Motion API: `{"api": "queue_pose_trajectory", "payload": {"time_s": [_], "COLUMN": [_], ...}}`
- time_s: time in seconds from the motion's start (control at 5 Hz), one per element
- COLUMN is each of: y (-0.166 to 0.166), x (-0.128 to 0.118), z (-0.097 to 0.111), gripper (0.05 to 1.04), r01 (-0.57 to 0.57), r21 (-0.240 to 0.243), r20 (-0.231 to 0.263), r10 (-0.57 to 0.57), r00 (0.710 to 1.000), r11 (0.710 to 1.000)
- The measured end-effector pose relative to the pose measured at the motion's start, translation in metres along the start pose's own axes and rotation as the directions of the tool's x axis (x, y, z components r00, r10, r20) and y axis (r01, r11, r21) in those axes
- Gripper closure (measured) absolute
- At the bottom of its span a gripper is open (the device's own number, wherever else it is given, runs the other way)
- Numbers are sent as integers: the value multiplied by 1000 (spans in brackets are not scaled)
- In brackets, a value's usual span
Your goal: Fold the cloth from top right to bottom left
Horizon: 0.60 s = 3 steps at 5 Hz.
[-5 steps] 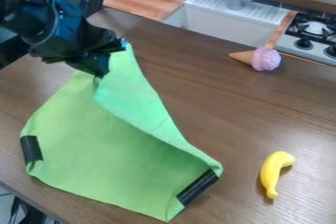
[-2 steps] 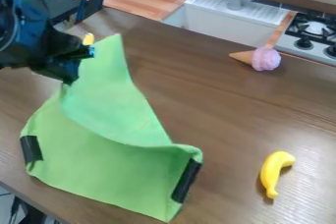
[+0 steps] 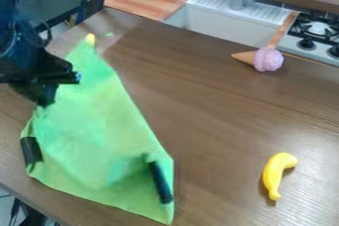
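At the left edge, over the cloth's upper left side, hangs the black gripper (image 3: pixel 47 95), with green fabric against its tips. The green cloth (image 3: pixel 99 136) lies on the left part of the table, its narrow upper corner pointing to the back and its right side pulled inward. One black strip (image 3: pixel 30 149) is at the cloth's left corner, another black strip (image 3: pixel 160 183) near its lower right edge. How the fabric sits between the fingers is largely hidden by the gripper's dark body.
A yellow banana (image 3: pixel 275 174) lies on the wooden table (image 3: pixel 218 121) at the right. An ice cream cone toy (image 3: pixel 267 59) is at the back right, by a white sink (image 3: pixel 222 18) and a stove (image 3: pixel 317 31). Something small and yellow (image 3: pixel 90 38) shows behind the cloth's top corner.
The gripper has moved left and down toward the front, drawing the cloth along. The cloth's right edge and its black strip have shifted left, and the upper part has swung left.
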<state>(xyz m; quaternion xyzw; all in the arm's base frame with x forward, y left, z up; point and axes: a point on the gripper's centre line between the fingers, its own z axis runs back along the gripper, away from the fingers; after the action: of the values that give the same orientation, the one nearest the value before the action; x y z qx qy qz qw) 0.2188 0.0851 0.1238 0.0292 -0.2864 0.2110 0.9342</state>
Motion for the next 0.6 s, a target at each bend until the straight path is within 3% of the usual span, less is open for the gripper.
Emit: {"api": "queue_pose_trajectory", "payload": {"time_s": [0.2, 0.4, 0.6], "y": [9, 17, 22], "x": [-3, -5, -8], "z": [0, 1, 1], "gripper": [967, 779, 475], "r01": [15, 44, 58], "r21": [61, 106, 147], "r20": [-26, -31, -57], "r10": [-14, -41, -50], "r00": [1000, 999, 997], "r11": [998, 993, 987]}}
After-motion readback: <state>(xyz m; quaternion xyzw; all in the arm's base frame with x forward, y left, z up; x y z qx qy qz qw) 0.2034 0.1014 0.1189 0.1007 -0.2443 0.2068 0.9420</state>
